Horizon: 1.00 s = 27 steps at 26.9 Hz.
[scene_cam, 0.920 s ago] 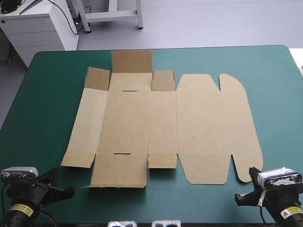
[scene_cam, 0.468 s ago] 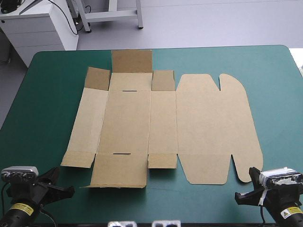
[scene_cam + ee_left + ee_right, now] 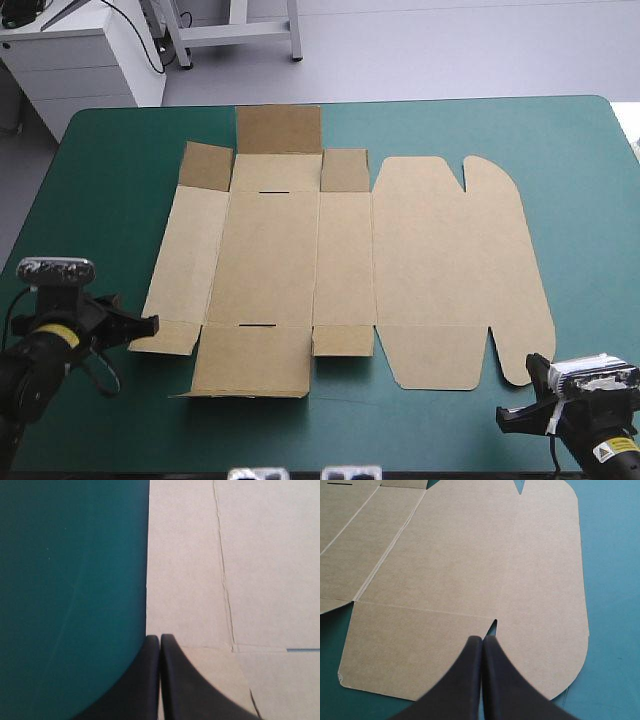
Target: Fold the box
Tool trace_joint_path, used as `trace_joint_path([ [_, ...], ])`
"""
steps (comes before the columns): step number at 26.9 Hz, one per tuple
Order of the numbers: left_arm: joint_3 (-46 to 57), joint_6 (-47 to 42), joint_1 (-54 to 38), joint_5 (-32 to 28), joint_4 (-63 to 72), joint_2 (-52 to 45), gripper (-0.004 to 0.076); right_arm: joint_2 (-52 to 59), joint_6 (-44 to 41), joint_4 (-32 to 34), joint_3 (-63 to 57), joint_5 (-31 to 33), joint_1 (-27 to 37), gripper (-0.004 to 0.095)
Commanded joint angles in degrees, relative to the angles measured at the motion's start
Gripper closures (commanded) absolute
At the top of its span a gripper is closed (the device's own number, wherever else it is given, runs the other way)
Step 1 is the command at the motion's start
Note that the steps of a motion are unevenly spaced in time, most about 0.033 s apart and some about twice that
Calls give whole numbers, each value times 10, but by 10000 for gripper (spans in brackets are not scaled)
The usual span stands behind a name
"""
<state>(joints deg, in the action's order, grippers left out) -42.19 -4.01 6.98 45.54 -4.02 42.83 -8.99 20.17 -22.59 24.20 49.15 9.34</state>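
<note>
Plainly, in the high view the box (image 3: 290, 260) is lying flat and unfolded on the middle of the tabletop (image 3: 100, 170), its long axis running from the left edge toward the right edge. The left gripper (image 3: 150, 323) is pointing at the box's near left corner flap (image 3: 165, 337), its tip at that flap's outer edge. The right gripper (image 3: 512, 420) is sitting by the tabletop's near right corner, apart from the rounded lid panel (image 3: 455, 260), so the left arm is looking the better placed for a first move. The far flaps are showing darker, and whether they are tilting up is hard to make out. In the left wrist view, the left gripper (image 3: 160, 639) is holding its black fingers together in one point; the box (image 3: 240, 570) is lying ahead and toward the tabletop's right edge, but contact with the board cannot be told and most of the sheet is being cut off. In the right wrist view, the right gripper (image 3: 482, 639) is likewise keeping its fingers pressed together, with the lid panel (image 3: 495, 555) spreading ahead of it and the far walls falling out of sight.
</note>
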Motion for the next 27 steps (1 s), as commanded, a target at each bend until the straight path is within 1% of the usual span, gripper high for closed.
trace_joint_path([
  [1, -63, 5, 1, -36, -11, 80, 732, -7, 3, -8, 16, -37, -1, 922],
  [4, -104, 30, 1, -34, -4, 158, 732, -7, 3, -8, 16, -37, -1, 922],
  [8, -147, 60, -3, -14, -4, 242, 727, -7, 4, -8, 16, -37, -1, 922],
  [10, -162, 80, -17, -7, 5, 275, 718, -7, 4, -8, 16, -37, -1, 922],
  [11, -167, 97, -30, -6, 19, 291, 706, -7, 4, -8, 16, -37, -1, 922],
  [13, -171, 144, -64, -5, 60, 320, 707, -7, 4, -8, 16, -37, -1, 922],
  [16, -171, 261, -135, -1, 170, 351, 707, -7, 7, -7, 16, -38, -1, 922],
  [18, -171, 360, -187, 17, 257, 367, 707, -7, 9, -7, 16, -38, -1, 922],
  [21, -171, 484, -250, 50, 363, 388, 707, -7, 19, -6, 16, -39, -1, 922],
  [22, -171, 558, -282, 76, 409, 402, 707, -7, 19, -6, 16, -39, -1, 922],
  [23, -171, 595, -297, 93, 434, 409, 707, -7, 19, -5, 16, -39, -1, 922],
  [24, -171, 661, -322, 131, 492, 422, 707, -7, 19, -5, 16, -39, -1, 922],
  [26, -171, 716, -349, 175, 543, 444, 707, -7, 19, -5, 16, -39, -1, 922],
  [27, -171, 712, -355, 175, 547, 452, 707, -7, 19, -5, 16, -39, -1, 922],
])
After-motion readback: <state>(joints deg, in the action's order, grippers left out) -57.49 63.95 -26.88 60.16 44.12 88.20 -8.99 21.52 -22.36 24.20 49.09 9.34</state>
